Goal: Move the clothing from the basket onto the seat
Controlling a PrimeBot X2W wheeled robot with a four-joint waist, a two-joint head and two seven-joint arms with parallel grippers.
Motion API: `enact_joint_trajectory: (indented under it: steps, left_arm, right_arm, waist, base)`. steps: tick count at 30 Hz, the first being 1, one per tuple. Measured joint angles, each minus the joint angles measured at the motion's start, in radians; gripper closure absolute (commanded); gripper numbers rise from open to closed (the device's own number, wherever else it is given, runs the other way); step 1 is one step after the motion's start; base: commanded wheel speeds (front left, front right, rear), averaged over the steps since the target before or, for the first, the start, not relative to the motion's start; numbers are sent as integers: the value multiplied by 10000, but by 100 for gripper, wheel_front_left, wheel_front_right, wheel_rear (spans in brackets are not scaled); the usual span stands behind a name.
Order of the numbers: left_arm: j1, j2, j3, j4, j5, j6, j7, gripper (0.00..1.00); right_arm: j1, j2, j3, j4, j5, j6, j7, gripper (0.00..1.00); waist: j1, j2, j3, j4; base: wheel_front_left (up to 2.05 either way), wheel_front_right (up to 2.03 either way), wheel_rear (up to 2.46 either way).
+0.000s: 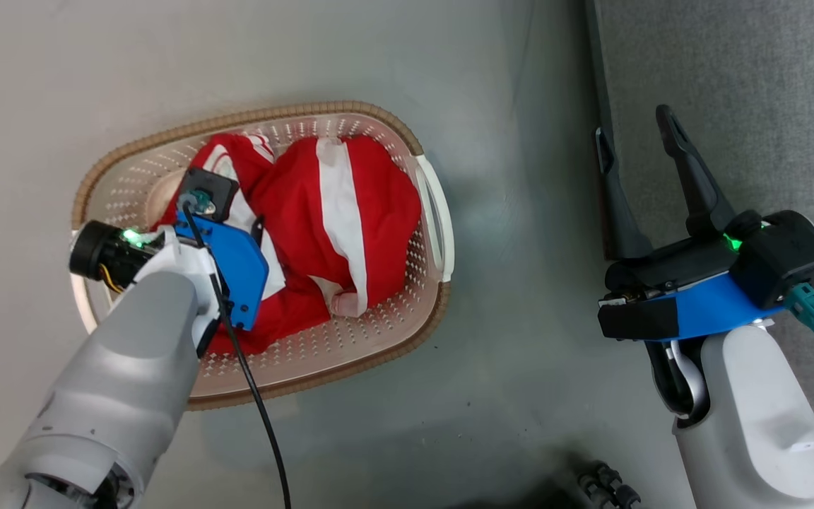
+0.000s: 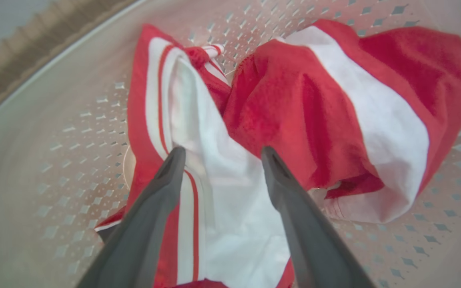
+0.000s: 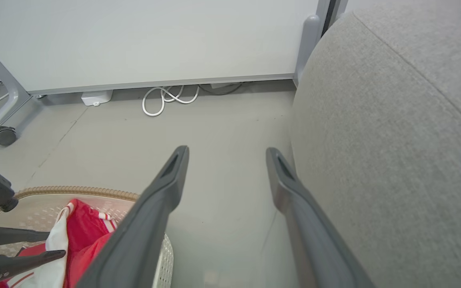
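The basket (image 1: 386, 124) stands on the floor at left with the red and white clothing (image 1: 350, 212) heaped inside. My left wrist (image 1: 227, 265) hangs over the heap and hides its fingers. In the left wrist view my left gripper (image 2: 222, 154) is open, its tips straddling a white panel of the striped garment (image 2: 214, 200), beside a red garment with a broad white band (image 2: 374, 116). No number shows. My right gripper (image 1: 636, 145) is open and holds nothing, at the edge of the grey seat (image 1: 739, 78). The right gripper (image 3: 226, 154) hovers over the left edge of the seat, with bare floor to its left.
The grey floor (image 1: 520, 212) runs between basket and seat. In the right wrist view a white panel wall (image 3: 154, 40) on a castor foot (image 3: 3, 135) stands beyond, with a coiled white cable (image 3: 166, 98) at its base. The basket rim (image 3: 74, 190) and my left gripper (image 3: 56, 245) sit at lower left.
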Motion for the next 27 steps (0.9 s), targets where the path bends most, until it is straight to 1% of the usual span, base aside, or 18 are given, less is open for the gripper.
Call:
enact_joint_trajectory:
  steps: [7, 13, 16, 17, 18, 19, 27]
  left_arm:
    - [-545, 178, -272, 155, 272, 374, 222, 0]
    - [-741, 307, -349, 211, 336, 539, 385, 0]
    - [-845, 313, -483, 221, 378, 550, 502, 0]
    - [-865, 314, -527, 221, 408, 523, 562, 33]
    - [-869, 314, -545, 221, 407, 512, 568, 70]
    - [-870, 318, -571, 224, 408, 504, 570, 100]
    - [-848, 268, -637, 240, 324, 330, 642, 100]
  right_arm:
    - [-32, -2, 2, -178, 98, 0, 0, 0]
    - [-34, 0, -13, -236, 171, 0, 0, 0]
    - [-34, 0, -33, -267, 171, 0, 0, 0]
    - [-34, 0, -46, -267, 171, 0, 0, 0]
    - [-34, 0, -65, -268, 171, 0, 0, 0]
    - [-34, 0, -75, -267, 171, 0, 0, 0]
    - [-54, 0, -86, -199, 182, 0, 0, 0]
  waist:
    - [0, 0, 674, -173]
    - [0, 0, 1058, -281]
    - [0, 0, 1122, -299]
    - [-1, 1, 1129, -294]
    - [-1, 0, 1132, -286]
    - [-1, 0, 1131, -280]
    - [0, 0, 959, -197]
  base:
    - [0, 0, 0]
    - [0, 0, 0]
    - [0, 0, 0]
    - [0, 0, 0]
    - [0, 0, 0]
    - [0, 0, 0]
    - [0, 0, 0]
